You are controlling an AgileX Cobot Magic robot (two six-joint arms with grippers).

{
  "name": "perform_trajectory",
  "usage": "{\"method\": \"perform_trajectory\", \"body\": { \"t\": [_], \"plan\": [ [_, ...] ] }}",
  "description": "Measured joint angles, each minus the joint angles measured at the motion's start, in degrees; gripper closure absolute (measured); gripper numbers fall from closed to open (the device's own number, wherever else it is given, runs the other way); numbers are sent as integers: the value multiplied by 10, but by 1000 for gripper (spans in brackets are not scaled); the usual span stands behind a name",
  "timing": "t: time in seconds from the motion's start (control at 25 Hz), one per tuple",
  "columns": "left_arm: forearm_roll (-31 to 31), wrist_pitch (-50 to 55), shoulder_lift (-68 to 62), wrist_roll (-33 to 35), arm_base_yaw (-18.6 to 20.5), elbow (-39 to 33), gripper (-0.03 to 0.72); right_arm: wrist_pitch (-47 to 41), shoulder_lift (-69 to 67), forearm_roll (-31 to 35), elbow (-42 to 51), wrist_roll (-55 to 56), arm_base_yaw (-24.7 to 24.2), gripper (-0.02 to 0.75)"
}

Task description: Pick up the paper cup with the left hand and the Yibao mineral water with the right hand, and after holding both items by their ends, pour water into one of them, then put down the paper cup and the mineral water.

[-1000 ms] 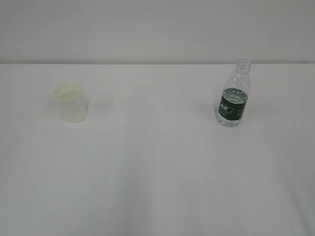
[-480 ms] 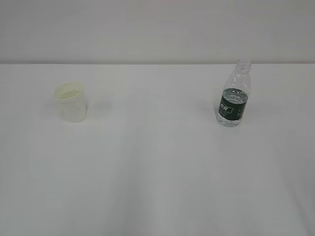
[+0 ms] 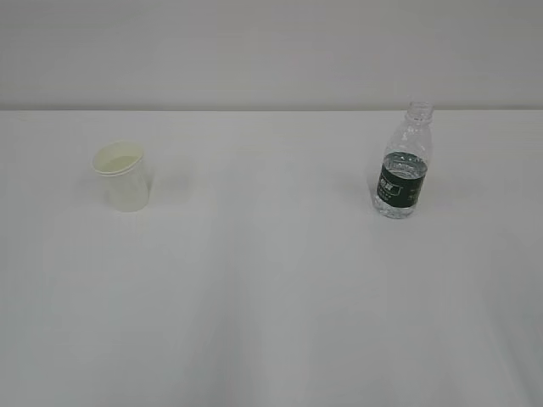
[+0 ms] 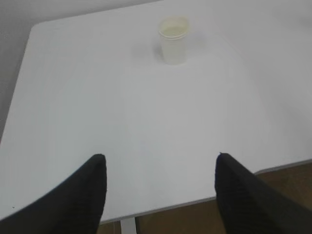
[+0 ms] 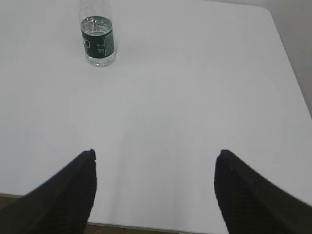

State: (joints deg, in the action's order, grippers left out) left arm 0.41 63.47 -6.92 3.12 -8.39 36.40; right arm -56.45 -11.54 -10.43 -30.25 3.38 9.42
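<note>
Over the last second neither object had moved: the paper cup (image 3: 123, 177) stood far left of the water bottle (image 3: 403, 163), while the left gripper (image 4: 161, 195) and right gripper (image 5: 155, 190) came down spread wide, both empty, so no pickup had begun.

Only the fingers of each arm show. The left matte-black gripper (image 4: 158, 195) shows as two broad fingers (image 4: 80, 202) with rounded, blunt tips and smooth, unmarked surfaces. The right matte-black gripper (image 5: 155, 192) looks the same: two wide dark fingers (image 5: 243, 195), softly curved at the edges, plain, slightly blurred.
</note>
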Motion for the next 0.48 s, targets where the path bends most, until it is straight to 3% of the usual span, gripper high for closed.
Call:
{"method": "perform_trajectory", "body": {
  "t": [0.48],
  "plan": [
    [-9, 4, 0, 0, 0, -36, 212, -20, 0, 7, 2, 0, 0, 167]
  ]
}}
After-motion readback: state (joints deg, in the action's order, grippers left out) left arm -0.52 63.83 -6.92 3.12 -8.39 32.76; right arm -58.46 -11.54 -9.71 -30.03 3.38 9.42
